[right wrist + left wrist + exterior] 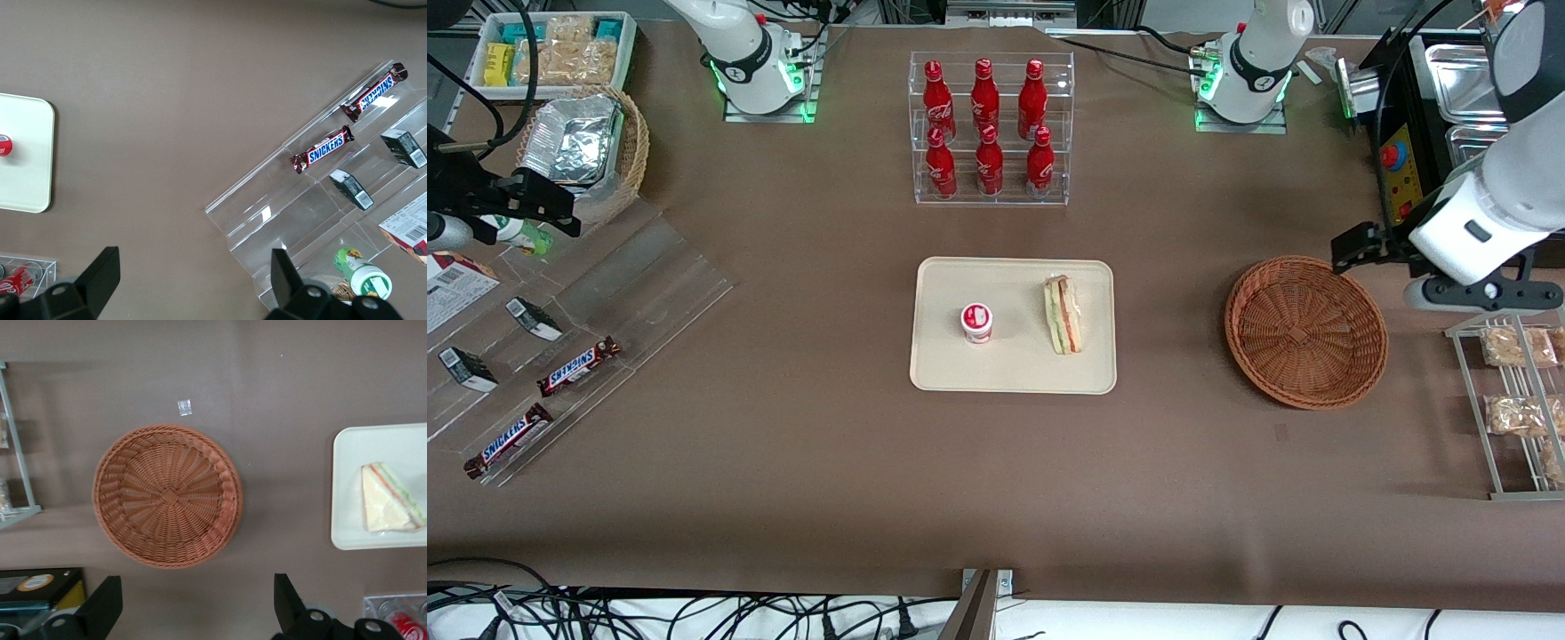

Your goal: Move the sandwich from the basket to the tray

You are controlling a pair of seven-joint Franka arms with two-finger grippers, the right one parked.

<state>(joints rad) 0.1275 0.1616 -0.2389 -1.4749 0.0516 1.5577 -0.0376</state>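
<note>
I read the sandwich point(1062, 314) as already delivered: it lies on its side on the tray point(938, 364), in the half nearer the working arm's end, with its long edge running roughly parallel to the tray's short rim. That placement keeps it well inside the raised rim, so it cannot slide off. A small red-lidded cup point(976, 322) stands beside it on the same tray, apart from it, toward the parked arm's end.

The basket point(1305, 331) sits on the table well apart from the tray, toward the working arm's end. The wrist view looks straight down into it and shows only bare weave, so nothing remains to be taken out.

The gripper point(193, 607) hangs high above the table, just off the basket's rim on the side farther from the front camera. Its two fingers point(100, 607) stand wide apart, and the gap between them shows only table; it has hold of nothing. I judge this to be a retreat posture: high enough to clear the basket and tray, with the claw spread because there is no load.

I judge the task complete. If a further move were commanded, I would confirm only that the sandwich rests flat and is not propped on the rim; from both views it appears flat.
</note>
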